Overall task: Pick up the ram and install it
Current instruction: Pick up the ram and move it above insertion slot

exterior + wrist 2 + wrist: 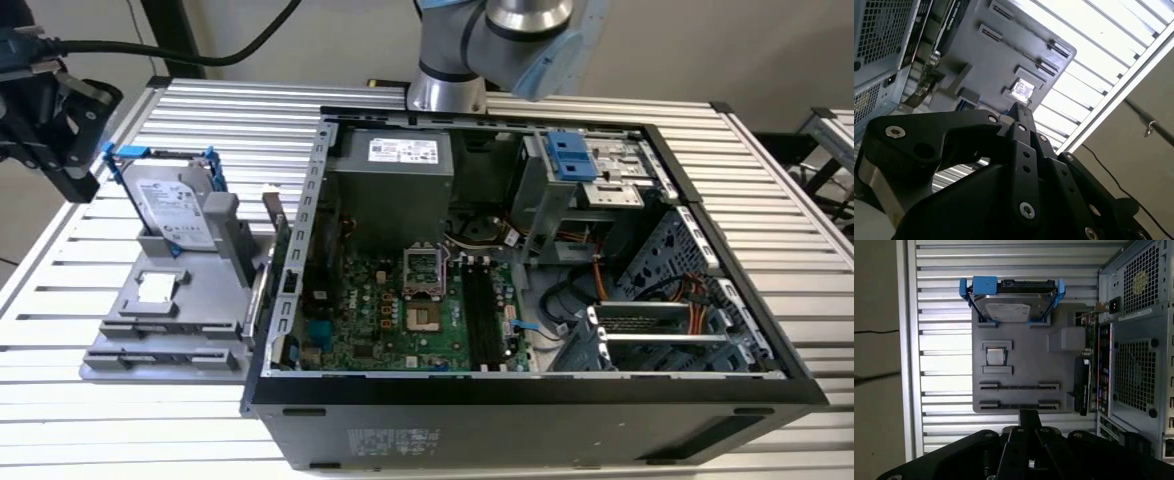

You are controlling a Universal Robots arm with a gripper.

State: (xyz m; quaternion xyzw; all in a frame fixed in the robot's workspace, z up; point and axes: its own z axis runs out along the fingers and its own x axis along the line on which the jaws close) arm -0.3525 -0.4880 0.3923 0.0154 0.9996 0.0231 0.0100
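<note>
Slatted table [120, 430] | gripper [1028, 416] off tray's [200, 300] 11 o'clock, claw pressed together, empty | ram [256, 300] on edge at tray's 6 o'clock, exterior view | pick judged best with claw spread, squared to board faces.

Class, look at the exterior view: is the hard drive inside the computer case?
No, the hard drive stands on the grey tray outside the case, at the exterior view's left.

Slatted aluminium bench [80, 420], open black computer case [534, 412] across the exterior view's middle and right, green motherboard [387, 320] inside, grey power supply [394, 175] above it in the frame, grey holder plate [207, 310] at left, hard drive in blue bracket [171, 205] upright on it.
</note>
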